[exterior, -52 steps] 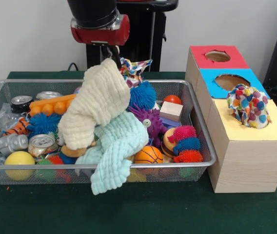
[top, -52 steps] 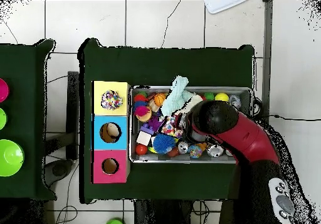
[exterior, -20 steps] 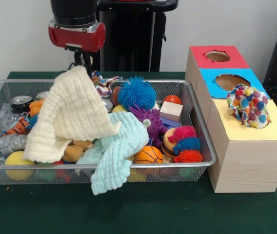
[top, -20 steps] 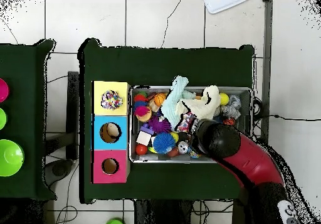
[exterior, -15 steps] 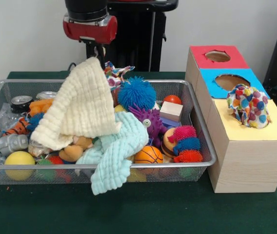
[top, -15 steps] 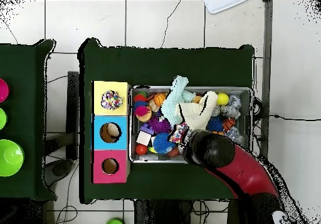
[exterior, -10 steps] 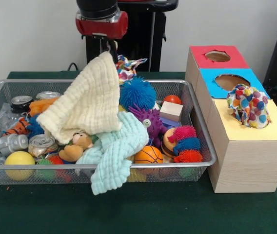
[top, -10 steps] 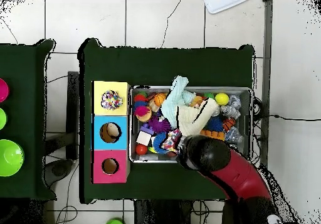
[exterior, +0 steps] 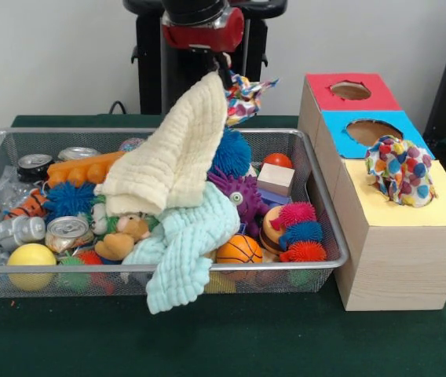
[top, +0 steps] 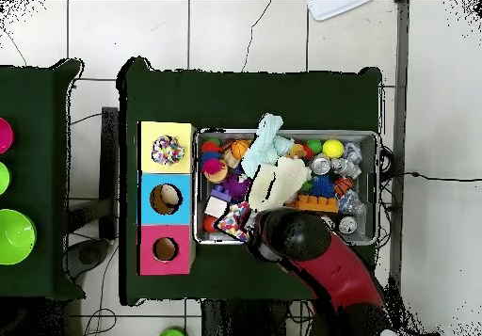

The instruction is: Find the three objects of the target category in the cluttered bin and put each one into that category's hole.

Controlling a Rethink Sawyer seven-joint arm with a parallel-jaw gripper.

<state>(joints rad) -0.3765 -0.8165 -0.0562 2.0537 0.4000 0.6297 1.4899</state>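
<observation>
Transport step, judged. Tool (exterior: 224,69) clenched on cream cloth (exterior: 172,161) and a patterned cloth (exterior: 244,89), lifted above the basket (exterior: 317,206)'s far rim. Cream cloth hangs lengthwise, tail draped over the toys. Next: carry both to the yellow box (exterior: 400,236), whose hole already holds a patterned cloth.

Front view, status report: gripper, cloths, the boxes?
Gripper shut on cream cloth and multicoloured cloth, lifted above wire bin. One patterned cloth sits in yellow box hole. Mint cloth drapes over bin's rim.
</observation>
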